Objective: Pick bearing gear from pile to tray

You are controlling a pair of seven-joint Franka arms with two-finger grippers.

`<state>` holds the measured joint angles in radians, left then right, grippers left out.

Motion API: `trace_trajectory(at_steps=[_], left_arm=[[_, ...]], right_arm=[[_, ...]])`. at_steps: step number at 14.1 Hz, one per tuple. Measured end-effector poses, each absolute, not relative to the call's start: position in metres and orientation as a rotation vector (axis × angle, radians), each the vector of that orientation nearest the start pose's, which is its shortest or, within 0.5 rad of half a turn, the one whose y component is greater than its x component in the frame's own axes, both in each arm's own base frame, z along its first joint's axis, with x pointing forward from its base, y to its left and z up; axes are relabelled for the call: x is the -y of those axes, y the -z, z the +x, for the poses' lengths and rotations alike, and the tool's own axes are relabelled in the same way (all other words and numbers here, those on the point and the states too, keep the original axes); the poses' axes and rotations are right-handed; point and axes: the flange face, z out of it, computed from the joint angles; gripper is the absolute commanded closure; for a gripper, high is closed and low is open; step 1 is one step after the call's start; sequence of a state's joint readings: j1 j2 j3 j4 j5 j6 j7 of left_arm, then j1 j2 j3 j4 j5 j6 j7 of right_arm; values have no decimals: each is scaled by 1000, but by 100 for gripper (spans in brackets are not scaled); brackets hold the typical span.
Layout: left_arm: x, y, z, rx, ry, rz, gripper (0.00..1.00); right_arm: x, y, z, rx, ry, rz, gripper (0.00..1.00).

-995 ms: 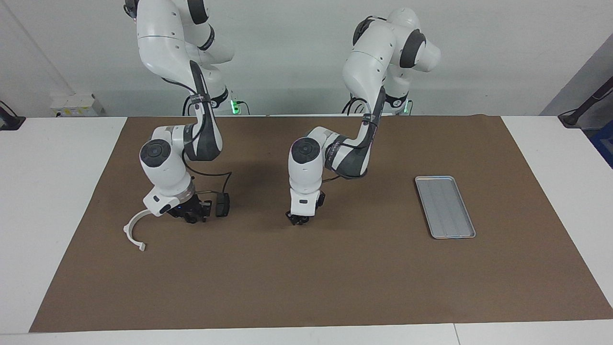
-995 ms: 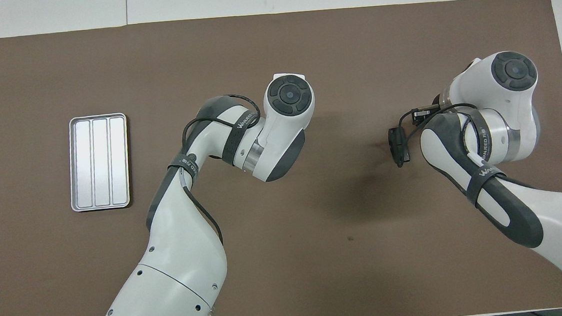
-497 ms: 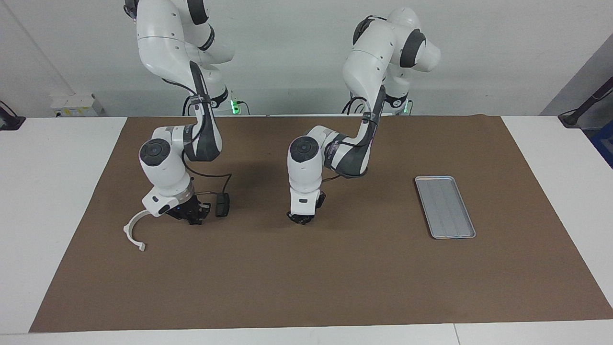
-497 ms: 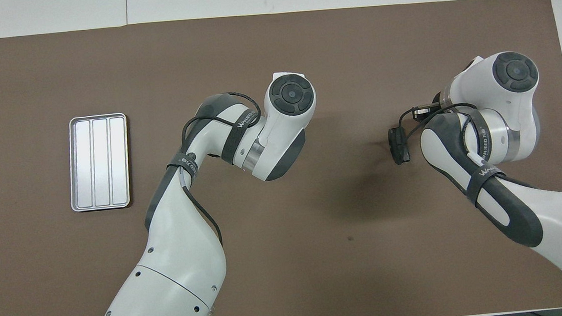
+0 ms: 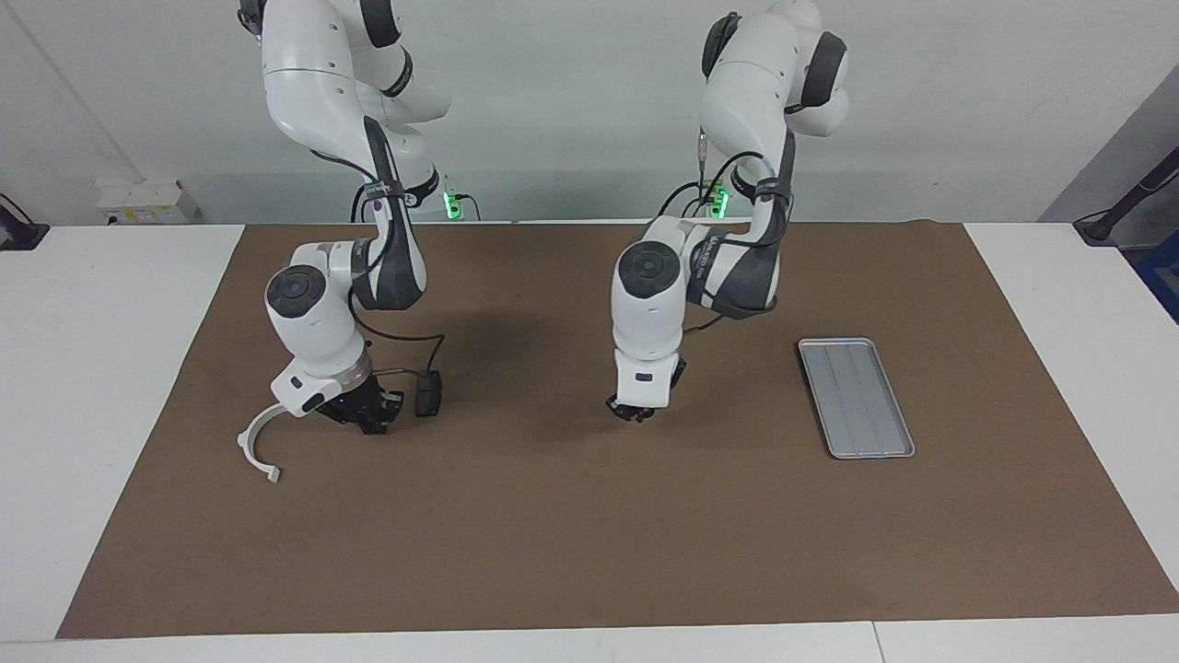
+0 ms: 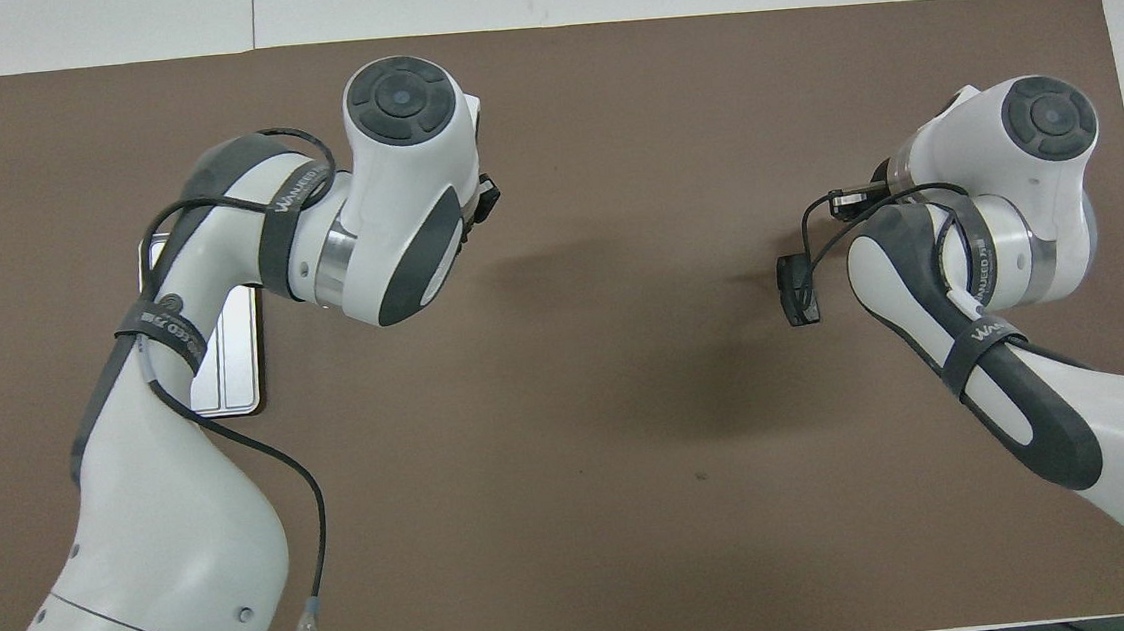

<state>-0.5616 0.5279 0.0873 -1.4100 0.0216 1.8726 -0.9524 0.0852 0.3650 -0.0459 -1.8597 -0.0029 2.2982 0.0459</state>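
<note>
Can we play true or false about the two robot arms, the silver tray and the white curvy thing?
1. The tray has nothing in it. True.
2. The white arc lies in the tray. False: it lies on the brown mat, beside the right gripper, toward the right arm's end of the table.
3. The left gripper is over the tray. False: it is over bare mat, between the white arc and the tray.
4. The right gripper is shut, down low by the mat. True.
</note>
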Motion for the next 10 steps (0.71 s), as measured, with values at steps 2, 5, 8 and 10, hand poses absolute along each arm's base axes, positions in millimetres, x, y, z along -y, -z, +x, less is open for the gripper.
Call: trace_trajectory(at_steps=[2, 5, 8, 10], left_arm=[[272, -399, 623, 582, -50, -2990, 100], [183, -406, 622, 428, -80, -3031, 100], [121, -388, 620, 285, -45, -3072, 100], [88, -371, 619, 197, -15, -3089, 100]], right_arm=[[-35, -377, 655, -7, 114, -3152, 100], [-85, -434, 663, -100, 126, -3141, 100], [-156, -439, 652, -170, 144, -3152, 100], [-213, -434, 635, -246, 128, -3152, 100]])
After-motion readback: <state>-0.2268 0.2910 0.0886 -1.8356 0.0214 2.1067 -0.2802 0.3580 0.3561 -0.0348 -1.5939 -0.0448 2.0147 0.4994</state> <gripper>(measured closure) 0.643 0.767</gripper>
